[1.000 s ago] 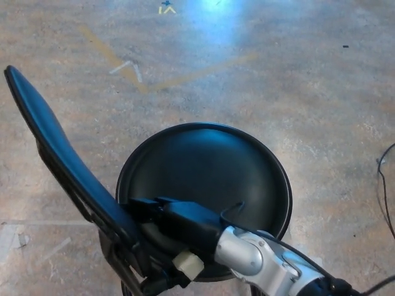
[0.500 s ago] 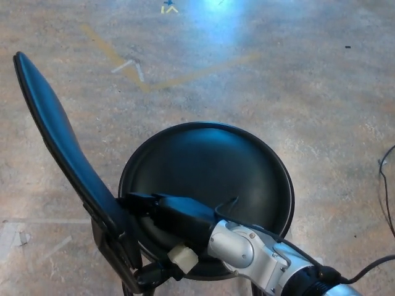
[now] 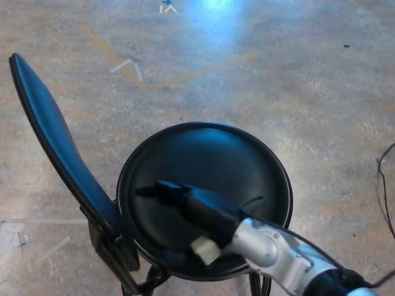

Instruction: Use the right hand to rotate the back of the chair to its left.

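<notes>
A black chair with a round seat [image 3: 213, 166] stands on the floor in the head view. Its narrow curved backrest [image 3: 49, 132] rises at the seat's left side, seen almost edge-on. My right hand [image 3: 188, 202] reaches in from the lower right and hovers over the front left of the seat. Its fingers [image 3: 151, 190] point left toward the backrest's base, with a small gap between them and the backrest. The hand is open and holds nothing. My silver forearm [image 3: 271, 250] trails behind it. My left hand does not show.
The chair's black frame and legs [image 3: 123, 271] show under the backrest at the bottom left. A black cable [image 3: 384, 185] lies on the floor at the right edge. Yellow and white tape marks [image 3: 133, 71] cross the concrete floor beyond the chair.
My right hand has drawn back from the backrest's base and now sits over the seat, apart from the backrest. The backrest has swung slightly to the right and toward the far side.
</notes>
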Motion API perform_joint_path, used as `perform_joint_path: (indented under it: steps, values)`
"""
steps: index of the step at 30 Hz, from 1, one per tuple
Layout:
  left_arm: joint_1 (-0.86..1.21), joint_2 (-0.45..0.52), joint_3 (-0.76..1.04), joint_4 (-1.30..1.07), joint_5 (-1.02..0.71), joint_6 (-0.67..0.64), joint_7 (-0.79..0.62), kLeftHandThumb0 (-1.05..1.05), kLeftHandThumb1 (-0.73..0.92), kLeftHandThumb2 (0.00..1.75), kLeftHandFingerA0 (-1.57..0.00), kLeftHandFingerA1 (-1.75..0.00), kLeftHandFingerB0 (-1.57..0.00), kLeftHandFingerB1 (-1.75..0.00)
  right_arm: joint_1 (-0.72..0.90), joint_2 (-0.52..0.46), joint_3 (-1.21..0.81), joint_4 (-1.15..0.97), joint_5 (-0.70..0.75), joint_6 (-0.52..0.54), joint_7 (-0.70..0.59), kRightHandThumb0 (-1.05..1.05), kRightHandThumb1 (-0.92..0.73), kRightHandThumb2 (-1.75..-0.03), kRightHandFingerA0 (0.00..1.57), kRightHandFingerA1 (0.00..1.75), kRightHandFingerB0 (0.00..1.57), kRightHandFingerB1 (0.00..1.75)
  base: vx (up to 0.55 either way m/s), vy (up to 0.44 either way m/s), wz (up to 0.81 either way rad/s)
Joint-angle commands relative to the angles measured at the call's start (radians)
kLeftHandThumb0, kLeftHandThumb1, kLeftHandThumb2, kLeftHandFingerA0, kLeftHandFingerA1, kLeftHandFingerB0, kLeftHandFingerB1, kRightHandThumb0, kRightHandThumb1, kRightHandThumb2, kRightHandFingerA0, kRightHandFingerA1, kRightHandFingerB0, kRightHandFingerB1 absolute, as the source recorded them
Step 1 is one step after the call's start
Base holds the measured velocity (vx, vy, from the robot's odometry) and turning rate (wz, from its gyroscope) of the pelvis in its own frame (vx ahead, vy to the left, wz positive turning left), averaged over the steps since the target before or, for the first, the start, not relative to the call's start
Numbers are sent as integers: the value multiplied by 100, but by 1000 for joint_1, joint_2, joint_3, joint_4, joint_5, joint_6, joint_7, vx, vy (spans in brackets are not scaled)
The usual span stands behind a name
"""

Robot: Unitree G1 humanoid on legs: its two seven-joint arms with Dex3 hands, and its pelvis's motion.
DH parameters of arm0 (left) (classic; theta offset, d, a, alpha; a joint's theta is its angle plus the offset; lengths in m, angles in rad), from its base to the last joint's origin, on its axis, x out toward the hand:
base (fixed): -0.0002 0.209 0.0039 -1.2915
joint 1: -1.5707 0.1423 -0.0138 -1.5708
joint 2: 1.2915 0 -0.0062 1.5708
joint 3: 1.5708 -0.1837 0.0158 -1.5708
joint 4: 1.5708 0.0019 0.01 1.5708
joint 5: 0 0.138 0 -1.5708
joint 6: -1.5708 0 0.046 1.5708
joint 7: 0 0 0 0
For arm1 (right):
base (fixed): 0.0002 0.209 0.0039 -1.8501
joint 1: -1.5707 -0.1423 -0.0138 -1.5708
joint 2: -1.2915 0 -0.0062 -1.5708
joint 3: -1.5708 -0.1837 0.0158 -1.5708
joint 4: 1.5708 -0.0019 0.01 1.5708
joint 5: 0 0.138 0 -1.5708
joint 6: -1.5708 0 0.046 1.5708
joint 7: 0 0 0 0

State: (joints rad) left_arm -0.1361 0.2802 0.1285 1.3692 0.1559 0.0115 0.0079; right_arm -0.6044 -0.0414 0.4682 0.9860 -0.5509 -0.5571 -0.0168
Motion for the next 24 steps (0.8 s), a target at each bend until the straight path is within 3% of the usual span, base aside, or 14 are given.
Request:
perform_joint_path:
  steps: [1, 2, 3, 5, 9, 13, 17, 18, 19, 24]
  values:
    - [10, 0, -4, 3, 9, 6, -3, -47, 75, 62, -56, -47, -48, -41, 125, -114, -69, -144, 52, -78, -39, -105, -65, -108, 0, 44, 0, 46, 0, 0, 0]
    - [9, 0, -5, 3, 10, 7, -5, -47, 75, 62, -56, -47, -48, -41, 149, -138, -83, -171, 61, -89, -41, -105, -65, -108, 0, 44, 0, 46, 0, 0, 0]
    - [10, 1, -13, 3, 17, 4, -4, -46, 76, 62, -57, -47, -48, -41, 180, -169, -102, -204, 70, -103, -38, -105, -74, -64, 0, 15, 0, 20, 0, 0, 0]
    - [15, -2, -12, 3, 13, 3, -2, -45, 77, 63, -56, -48, -47, -41, 248, -214, -146, -270, 84, -110, -51, -105, -74, -64, 0, 16, 0, 21, 0, 0, 0]
    - [21, -6, -10, 3, 8, -3, -2, -46, 75, 62, -55, -47, -48, -41, 380, -317, -256, -356, 112, -103, -87, -105, -80, -66, 0, 0, 0, 3, 0, 0, 0]
    - [20, -12, -19, 4, 14, -5, 2, -46, 74, 62, -57, -48, -49, -42, 436, -367, -349, -323, 132, -79, -130, -105, -92, -70, 0, 0, 0, 4, 0, 0, 0]
    - [22, -18, -10, 4, 3, 0, 2, -44, 75, 62, -54, -47, -47, -41, 432, -349, -437, -146, 192, -89, -186, -105, -90, -68, 0, 3, 0, 8, 0, 0, 0]
    - [22, -19, -10, 3, 3, -1, 2, -46, 74, 62, -55, -48, -48, -42, 424, -341, -461, -93, 220, -89, -182, -105, -90, -73, 0, 9, 0, 16, 0, 0, 0]
    - [23, -21, -8, 3, 2, -2, 3, -45, 74, 62, -55, -48, -48, -42, 408, -328, -496, -15, 257, -86, -176, -105, -92, -67, 0, 27, 0, 29, 0, 0, 0]
    - [32, -23, -25, 5, 22, -8, 4, -42, 75, 62, -56, -48, -48, -42, 367, -302, -583, 181, 300, -42, -204, -105, -92, -75, 0, 40, 0, 22, 0, 0, 0]
